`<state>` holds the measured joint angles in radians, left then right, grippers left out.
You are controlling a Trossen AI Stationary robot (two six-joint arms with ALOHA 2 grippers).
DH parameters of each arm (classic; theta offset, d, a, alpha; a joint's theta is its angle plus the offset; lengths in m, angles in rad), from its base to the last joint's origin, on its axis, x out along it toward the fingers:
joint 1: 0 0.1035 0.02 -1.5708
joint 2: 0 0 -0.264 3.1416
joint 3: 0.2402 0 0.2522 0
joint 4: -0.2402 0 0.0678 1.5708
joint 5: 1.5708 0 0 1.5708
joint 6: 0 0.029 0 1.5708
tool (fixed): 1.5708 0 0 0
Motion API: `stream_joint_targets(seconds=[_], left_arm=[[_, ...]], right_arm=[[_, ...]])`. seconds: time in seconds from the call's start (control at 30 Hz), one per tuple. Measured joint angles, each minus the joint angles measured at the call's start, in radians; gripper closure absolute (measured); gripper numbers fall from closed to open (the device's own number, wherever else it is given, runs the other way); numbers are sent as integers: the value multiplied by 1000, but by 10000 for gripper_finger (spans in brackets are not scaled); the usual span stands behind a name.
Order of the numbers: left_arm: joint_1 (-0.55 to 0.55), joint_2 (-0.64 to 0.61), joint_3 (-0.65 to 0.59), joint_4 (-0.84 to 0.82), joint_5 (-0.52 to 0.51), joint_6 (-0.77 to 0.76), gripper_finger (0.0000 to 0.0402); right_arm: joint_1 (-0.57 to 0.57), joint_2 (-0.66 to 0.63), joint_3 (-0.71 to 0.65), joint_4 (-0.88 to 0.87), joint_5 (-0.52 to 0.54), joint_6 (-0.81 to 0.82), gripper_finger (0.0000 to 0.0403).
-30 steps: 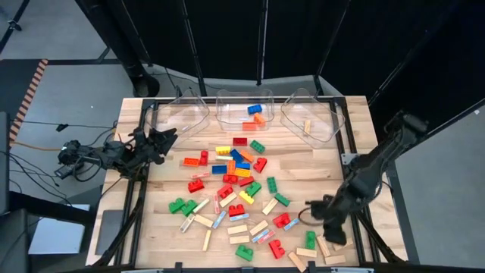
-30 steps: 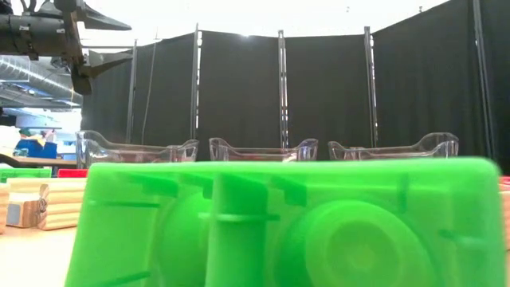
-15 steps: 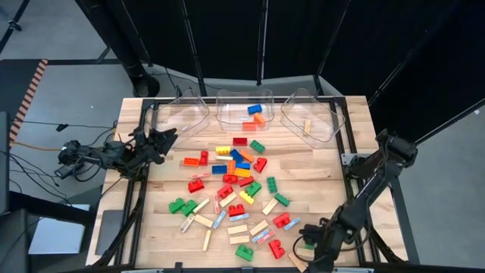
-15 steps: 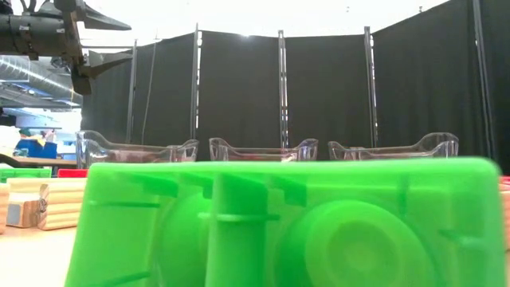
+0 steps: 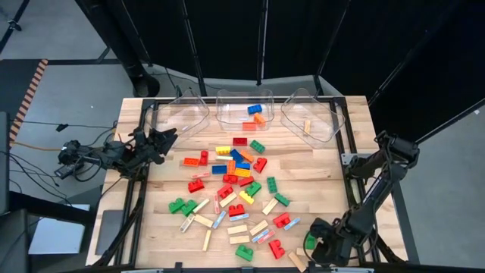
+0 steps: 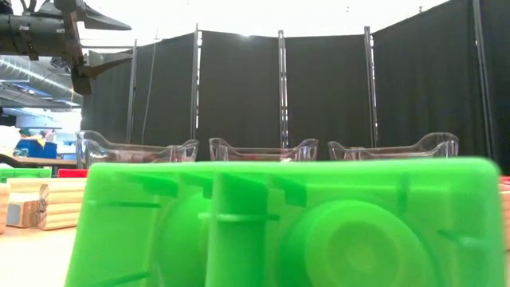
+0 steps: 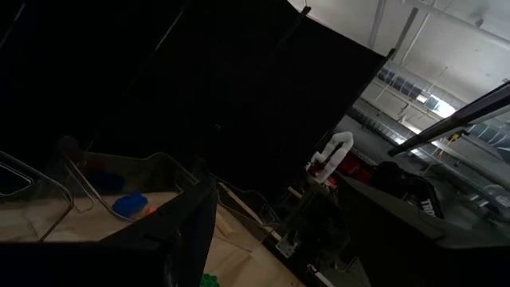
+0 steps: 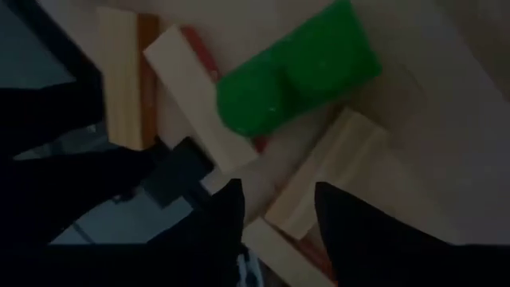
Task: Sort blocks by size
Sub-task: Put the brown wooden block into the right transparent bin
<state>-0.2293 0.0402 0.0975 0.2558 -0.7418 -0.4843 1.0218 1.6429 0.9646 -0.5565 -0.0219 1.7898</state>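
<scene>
Many blocks, coloured studded bricks and tan wooden bars, lie scattered over the wooden table (image 5: 318,171). My right gripper (image 5: 318,249) (image 8: 279,219) points down over the near right corner, open. Its fingers stand on either side of the end of a tan bar (image 8: 323,179) lying flat on the table, beside a green brick (image 8: 295,72) (image 5: 309,241). I cannot tell whether the fingers touch the bar. My left gripper (image 5: 168,136) (image 6: 127,40) waits open above the table's left edge. In the low view another green brick (image 6: 287,223) fills the foreground.
Three clear bins stand along the far edge: the left one (image 5: 182,114), the middle one (image 5: 244,97) holding blue, orange and red bricks, and the right one (image 5: 322,121) holding a tan bar. More tan bars (image 8: 123,80) crowd around my right gripper.
My right gripper has moved toward the table's near edge and come down over the blocks in the near right corner, rolling its wrist on the way. The blocks have stayed where they were.
</scene>
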Motion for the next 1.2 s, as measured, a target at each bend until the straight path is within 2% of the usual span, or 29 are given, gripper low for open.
stream_joint_targets(seconds=[0.23, 0.37, 0.53, 1.2], left_arm=[[0, 0, 0, 0, 0, 2, 133], [0, 0, 0, 0, 0, 2, 133], [0, 0, 0, 0, 0, 4, 133], [0, 0, 0, 0, -9, 1, 133]], right_arm=[[0, 0, -1, -175, -14, 100, 155], [-2, -1, -1, -159, -23, 104, 129], [-2, 1, -1, -85, -23, 106, 126], [-17, 8, -76, -39, -4, 168, 135]])
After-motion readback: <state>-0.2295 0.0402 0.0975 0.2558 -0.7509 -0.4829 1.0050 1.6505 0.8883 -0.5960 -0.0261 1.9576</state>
